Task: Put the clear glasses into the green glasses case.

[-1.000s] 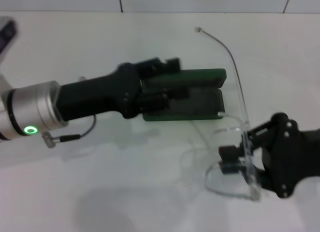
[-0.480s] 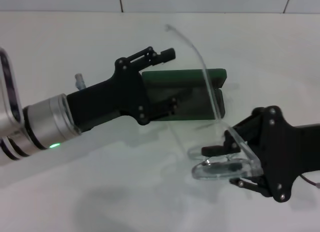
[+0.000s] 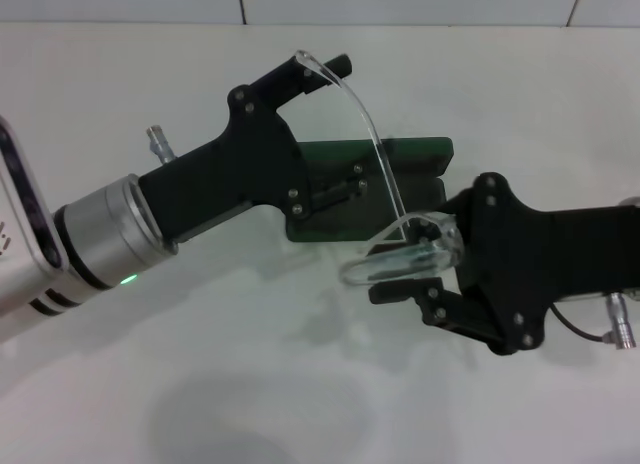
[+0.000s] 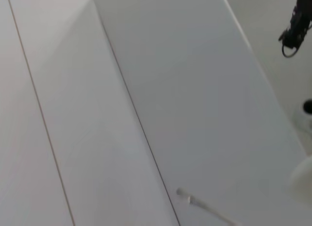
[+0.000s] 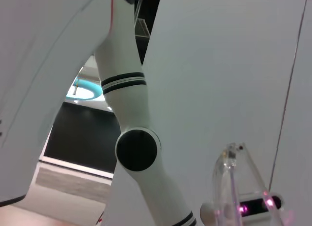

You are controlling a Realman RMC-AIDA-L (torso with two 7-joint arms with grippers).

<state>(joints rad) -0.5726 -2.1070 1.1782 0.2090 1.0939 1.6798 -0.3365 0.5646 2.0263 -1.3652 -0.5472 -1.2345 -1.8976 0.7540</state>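
The green glasses case [image 3: 418, 150] lies open at the table's middle, its left end hidden behind my left gripper [image 3: 352, 124]. That gripper is tilted upward and open, one finger high and the other low over the case. The clear glasses [image 3: 365, 270] hang just in front of the case's right half, with my right gripper [image 3: 410, 266] shut on their lens end. One clear temple arm [image 3: 373, 144] sweeps up across the case and past the left gripper's upper finger. Part of the clear glasses [image 5: 233, 187] also shows in the right wrist view.
The white table [image 3: 250, 384] stretches in front of the case, with a tiled wall [image 3: 400, 2] behind it. A cable and plug [image 3: 612, 329] hang from the right wrist. The right wrist view shows the robot's own white body [image 5: 131, 114].
My right gripper has carried the glasses left and toward the case, turning them so the temple arm crosses the case. The left gripper has tilted upward.
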